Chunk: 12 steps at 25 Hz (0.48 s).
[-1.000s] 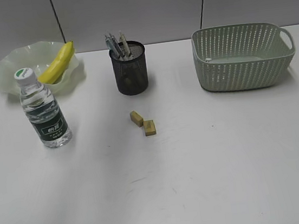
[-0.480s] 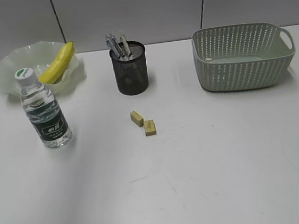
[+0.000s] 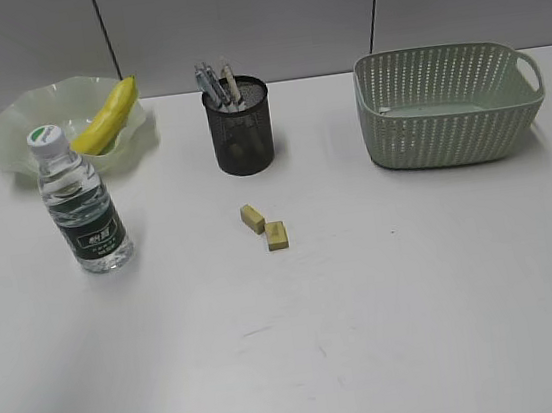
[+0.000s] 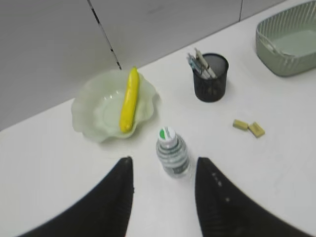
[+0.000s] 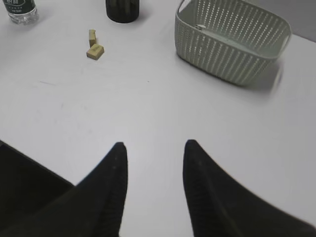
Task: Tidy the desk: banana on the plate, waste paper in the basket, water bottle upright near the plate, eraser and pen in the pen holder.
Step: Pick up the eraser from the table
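The yellow banana point(image 3: 107, 114) lies in the wavy green plate point(image 3: 15, 128) at the back left. Just in front of it the water bottle point(image 3: 79, 202) stands upright. Pens point(image 3: 215, 81) stick out of the black mesh pen holder point(image 3: 241, 130). Two yellow eraser pieces point(image 3: 252, 218) point(image 3: 276, 235) lie on the desk before it. The basket point(image 3: 445, 105) sits at the back right; the waste paper is hidden, only a white speck shows inside. My left gripper point(image 4: 165, 160) hangs open high above the bottle point(image 4: 173, 153). My right gripper point(image 5: 155, 143) is open over bare desk, holding nothing.
Neither arm appears in the exterior view. White desk point(image 3: 390, 313) stretches across the whole front half. A grey panelled wall point(image 3: 263, 17) closes the back edge behind the plate, holder and basket.
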Tool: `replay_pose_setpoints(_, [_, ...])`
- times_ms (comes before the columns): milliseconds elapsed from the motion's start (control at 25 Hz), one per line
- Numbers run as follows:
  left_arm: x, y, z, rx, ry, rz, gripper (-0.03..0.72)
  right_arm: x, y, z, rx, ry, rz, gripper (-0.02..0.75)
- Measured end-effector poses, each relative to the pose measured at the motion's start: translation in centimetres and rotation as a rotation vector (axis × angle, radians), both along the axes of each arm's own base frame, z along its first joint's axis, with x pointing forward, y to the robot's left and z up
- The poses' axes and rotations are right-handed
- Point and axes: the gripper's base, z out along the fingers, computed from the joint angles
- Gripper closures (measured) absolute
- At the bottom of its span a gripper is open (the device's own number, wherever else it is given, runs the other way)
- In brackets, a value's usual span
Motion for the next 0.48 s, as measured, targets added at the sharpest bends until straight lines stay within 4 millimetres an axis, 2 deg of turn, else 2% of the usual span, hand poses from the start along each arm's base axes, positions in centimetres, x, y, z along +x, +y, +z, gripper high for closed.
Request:
replay_pose_setpoints(80, [-2.3, 1.1, -1.7, -0.011, 0.016, 0.003, 0.373, 1.3, 0.9, 0.5, -0.046, 0.002, 0.029, 0.425])
replay_pose_setpoints(200, [-4.6, 2.2, -5.2, -0.016, 0.071, 0.01, 0.373, 3.8, 2.6, 1.2, -0.114, 0.037, 0.064, 0.426])
replay_pose_setpoints(320, [-6.3, 2.9, -9.2, -0.002, 0.136, 0.001, 0.374, 6.5, 4.4, 2.2, -0.153, 0.062, 0.087, 0.426])
replay_pose_setpoints(480, [-7.9, 3.2, -13.5, -0.045, 0.14, -0.027, 0.388, 10.7, 7.1, 3.3, -0.184, 0.113, 0.1, 0.426])
